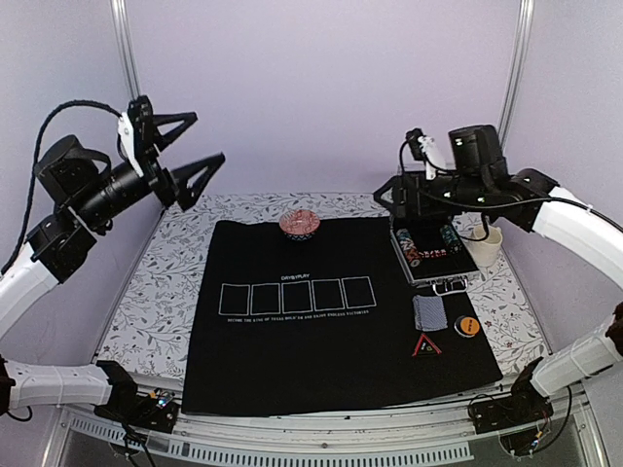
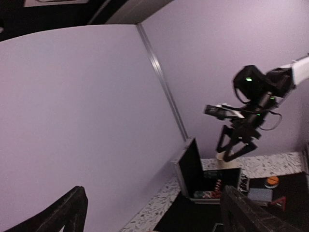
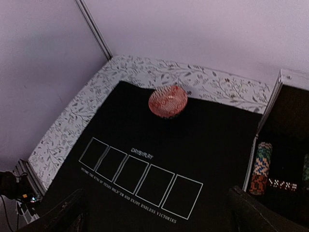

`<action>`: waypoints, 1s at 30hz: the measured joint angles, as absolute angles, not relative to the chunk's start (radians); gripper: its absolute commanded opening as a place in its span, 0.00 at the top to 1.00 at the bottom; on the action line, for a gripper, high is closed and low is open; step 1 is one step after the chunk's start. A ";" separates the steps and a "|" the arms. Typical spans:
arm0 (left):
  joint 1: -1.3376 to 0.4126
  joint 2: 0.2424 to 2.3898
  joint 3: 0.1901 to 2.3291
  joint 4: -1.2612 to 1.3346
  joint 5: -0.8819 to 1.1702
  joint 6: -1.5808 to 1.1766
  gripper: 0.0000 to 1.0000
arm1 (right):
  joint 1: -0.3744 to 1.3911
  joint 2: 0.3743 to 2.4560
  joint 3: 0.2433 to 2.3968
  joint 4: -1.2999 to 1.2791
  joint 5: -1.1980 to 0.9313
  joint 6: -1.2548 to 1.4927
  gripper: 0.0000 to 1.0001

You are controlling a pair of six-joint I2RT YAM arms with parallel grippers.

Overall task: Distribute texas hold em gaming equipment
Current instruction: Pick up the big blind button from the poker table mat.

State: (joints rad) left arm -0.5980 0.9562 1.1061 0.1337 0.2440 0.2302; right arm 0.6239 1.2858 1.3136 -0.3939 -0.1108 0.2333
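The poker chips [image 1: 426,246] lie in striped rows inside the open silver case [image 1: 446,281] at the right of the mat; the right wrist view shows a teal and red row of chips [image 3: 262,167]. In front of the case lie the blue-grey cards [image 1: 428,311], an orange button [image 1: 468,326] and the small red-edged triangle [image 1: 425,343]. My left gripper [image 1: 207,138] is raised high at the left, open and empty. My right gripper [image 1: 387,195] hovers open above the case's far-left corner, holding nothing. The left wrist view shows the case [image 2: 189,170], the cards [image 2: 260,194] and the orange button [image 2: 272,181].
A black mat [image 1: 292,360] with five white rectangles covers the table's middle. A red patterned bowl [image 1: 300,224] sits at its far edge, also in the right wrist view as the bowl [image 3: 168,101]. A cream cup [image 1: 486,247] stands right of the case. Purple walls enclose the table.
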 measured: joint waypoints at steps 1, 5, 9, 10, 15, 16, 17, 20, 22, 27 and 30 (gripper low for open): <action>-0.600 0.939 1.077 0.130 0.326 0.251 0.02 | 0.664 1.332 1.345 -0.465 -0.052 0.242 0.01; -0.605 0.848 0.896 0.151 0.735 0.286 0.02 | 0.775 1.480 1.434 -0.702 0.123 0.291 0.01; -0.606 0.838 0.840 0.162 0.940 0.226 0.02 | 0.817 1.526 1.460 -0.831 0.191 0.345 0.01; -0.606 0.839 0.842 0.156 0.956 0.214 0.02 | 0.819 1.530 1.467 -0.853 0.203 0.358 0.01; -0.616 0.822 0.833 0.146 0.921 0.098 0.02 | 0.818 1.554 1.483 -0.933 0.251 0.438 0.01; -0.616 0.816 0.832 0.139 0.900 0.083 0.02 | 0.818 1.558 1.483 -0.942 0.254 0.451 0.01; -0.617 0.810 0.832 0.126 0.868 0.063 0.02 | 0.818 1.562 1.483 -0.950 0.256 0.462 0.01; -0.617 0.805 0.837 0.035 0.749 0.009 0.02 | 0.818 1.574 1.483 -0.972 0.257 0.491 0.01; -0.618 0.810 0.841 -0.039 0.667 -0.021 0.02 | 0.818 1.581 1.483 -0.987 0.257 0.503 0.01; -0.618 0.799 0.818 -0.170 0.503 -0.066 0.02 | 0.818 1.593 1.477 -1.042 0.259 0.532 0.01; -0.618 0.757 0.767 -0.196 0.384 -0.083 0.02 | 0.818 1.576 1.429 -1.047 0.257 0.558 0.01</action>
State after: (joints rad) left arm -0.6182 0.7570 0.7670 -0.1959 0.3840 -0.0834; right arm 0.8181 1.5757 1.4288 -1.0473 0.2573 0.5583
